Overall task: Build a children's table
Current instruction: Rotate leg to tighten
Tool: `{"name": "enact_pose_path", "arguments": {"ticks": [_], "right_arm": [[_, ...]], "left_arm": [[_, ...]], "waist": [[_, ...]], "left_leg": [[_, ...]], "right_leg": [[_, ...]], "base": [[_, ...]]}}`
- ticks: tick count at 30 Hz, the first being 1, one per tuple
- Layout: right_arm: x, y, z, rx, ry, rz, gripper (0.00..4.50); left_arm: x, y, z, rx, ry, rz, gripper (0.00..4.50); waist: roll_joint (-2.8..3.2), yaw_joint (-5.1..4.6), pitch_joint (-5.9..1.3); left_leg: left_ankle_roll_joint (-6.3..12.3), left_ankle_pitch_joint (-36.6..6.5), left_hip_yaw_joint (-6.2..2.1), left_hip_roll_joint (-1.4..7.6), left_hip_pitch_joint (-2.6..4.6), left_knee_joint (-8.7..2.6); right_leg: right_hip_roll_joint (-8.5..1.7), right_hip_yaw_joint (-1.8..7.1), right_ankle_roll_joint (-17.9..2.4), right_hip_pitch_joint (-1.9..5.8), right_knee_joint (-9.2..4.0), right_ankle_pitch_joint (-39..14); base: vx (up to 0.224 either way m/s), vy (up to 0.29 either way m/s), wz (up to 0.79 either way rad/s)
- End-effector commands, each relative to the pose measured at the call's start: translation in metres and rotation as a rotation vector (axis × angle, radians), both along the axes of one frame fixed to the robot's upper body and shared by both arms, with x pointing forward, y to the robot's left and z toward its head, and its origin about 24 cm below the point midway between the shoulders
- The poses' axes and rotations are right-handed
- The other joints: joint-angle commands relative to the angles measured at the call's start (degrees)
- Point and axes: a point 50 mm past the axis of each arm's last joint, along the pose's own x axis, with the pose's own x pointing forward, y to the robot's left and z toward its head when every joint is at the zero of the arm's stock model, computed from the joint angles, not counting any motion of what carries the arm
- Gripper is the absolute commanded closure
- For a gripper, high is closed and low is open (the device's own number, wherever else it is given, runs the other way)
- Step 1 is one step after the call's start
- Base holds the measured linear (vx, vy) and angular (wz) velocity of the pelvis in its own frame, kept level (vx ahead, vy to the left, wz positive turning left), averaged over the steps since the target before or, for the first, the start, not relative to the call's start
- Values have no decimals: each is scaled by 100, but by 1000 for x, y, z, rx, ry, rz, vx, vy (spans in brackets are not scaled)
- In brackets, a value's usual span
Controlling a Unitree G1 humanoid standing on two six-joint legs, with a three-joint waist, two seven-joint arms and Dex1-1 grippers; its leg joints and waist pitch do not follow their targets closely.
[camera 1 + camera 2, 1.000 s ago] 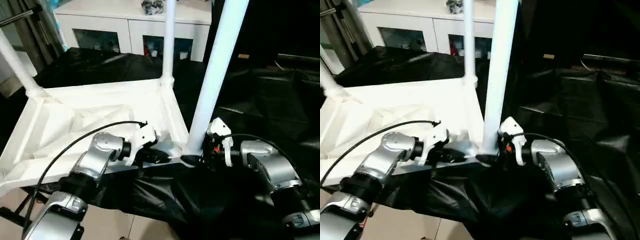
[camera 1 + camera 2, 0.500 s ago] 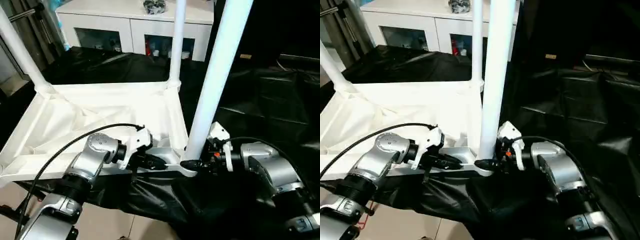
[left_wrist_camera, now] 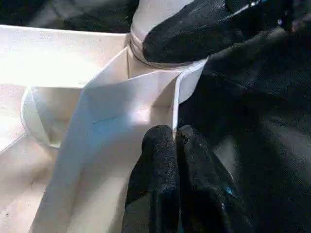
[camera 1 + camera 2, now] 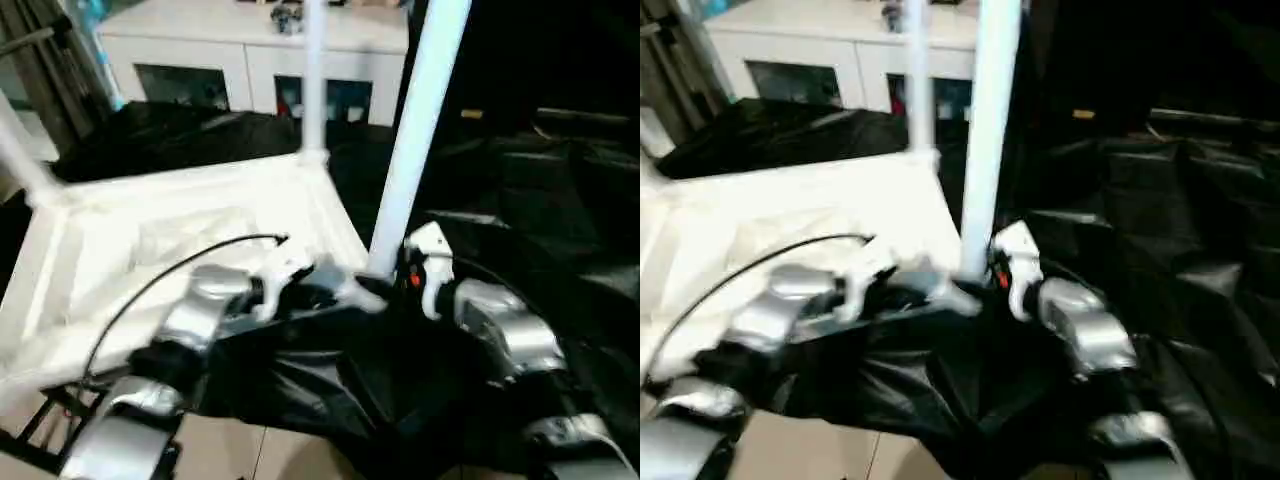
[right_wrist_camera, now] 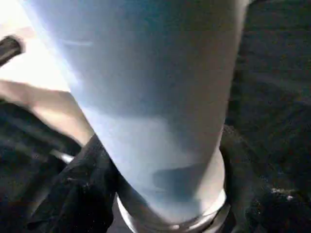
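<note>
Tabletop [image 4: 190, 220]: lies upside down on the black-draped work table [image 4: 560, 200], ribbed underside up; against the earlier frames it has slid and swung, its near edge sitting at a different angle to the robot.
Legs: three stand upright in corner sockets. The near leg [image 4: 415, 130] rises beside the right arm, a far leg [image 4: 313, 80] behind it, and a third [image 4: 20, 155] at far left.
Meaning: judged a repositioning of the part-built table; the fourth leg appears outstanding.
Right gripper [image 4: 392, 283]: black fingers [image 3: 204, 29] wrapped round the near leg's base at its socket, narrower than a second ago.
Left gripper [image 3: 175, 145]: fingers pressed together, pinching the tabletop's thin rim wall beside that socket.
</note>
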Motion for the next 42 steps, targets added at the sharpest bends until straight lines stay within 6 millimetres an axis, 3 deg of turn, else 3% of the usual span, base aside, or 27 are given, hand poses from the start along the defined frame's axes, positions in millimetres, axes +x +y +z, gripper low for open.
{"name": "enact_pose_path", "arguments": {"ticks": [1, 5, 8, 14, 21, 22, 26, 32, 42], "right_arm": [[-12, 43, -27, -55, 106, 61, 183], [-6, 51, -25, -57, 86, 24, 183], [-7, 53, -21, 13, 99, 55, 114], [-12, 48, -12, 6, 47, 219, 63], [-19, 23, 0, 18, 26, 412, 63], [-21, 21, 1, 18, 24, 439, 63], [-34, 7, 5, 23, 55, 592, 63], [-44, 1, 5, 22, 98, 692, 63], [-51, 2, 5, 15, 110, 729, 134]], "left_arm": [[6, -40, 11, -52, -45, 55, 450], [6, -53, 13, -59, -62, 59, 450], [4, -55, 13, -66, -67, 25, 450], [1, -44, 14, -60, -79, -64, 450], [-10, -25, 15, -68, -66, -226, 450], [-12, -23, 15, -73, -62, -248, 450], [-20, -11, 16, -73, -27, -350, 450], [-24, 0, 15, -52, 7, -418, 450], [-29, 4, 17, -65, 37, -466, 450]], "waist": [[-64, -28, -240], [-40, 7, -267], [-55, 22, -275], [-39, 26, -280], [-51, 63, -302], [-29, 64, -307], [-49, 124, -302], [-39, 181, -277], [-37, 195, -293]], "left_leg": [[-7, -1580, -190, 331, 54, -422], [88, -1412, -175, 321, 41, -398], [244, -1249, -165, 318, 21, -387], [295, -1238, -181, 335, 2, -398], [503, -939, -165, 360, -30, -365], [544, -859, -149, 378, -29, -358], [621, -839, -136, 385, -27, -345], [423, -1072, -140, 396, 6, -373], [401, -953, -142, 387, -5, -366]], "right_leg": [[-454, 299, -1108, 121, -517, -1992], [-456, 303, -1137, 154, -506, -1622], [-450, 300, -1204, 179, -481, -1299], [-449, 286, -1222, 200, -467, -1260], [-443, 267, -1421, 251, -392, -680], [-439, 267, -1491, 222, -368, -501], [-443, 256, -1543, 224, -356, -459], [-450, 271, -1429, 192, -399, -1010], [-450, 269, -1443, 194, -375, -813]], "base": [[0, 0, 0], [0, 0, 0], [0, 0, 0], [0, 0, 0], [0, 0, 0], [0, 0, 0], [0, 0, 0], [0, 0, 0], [0, 0, 0]]}}
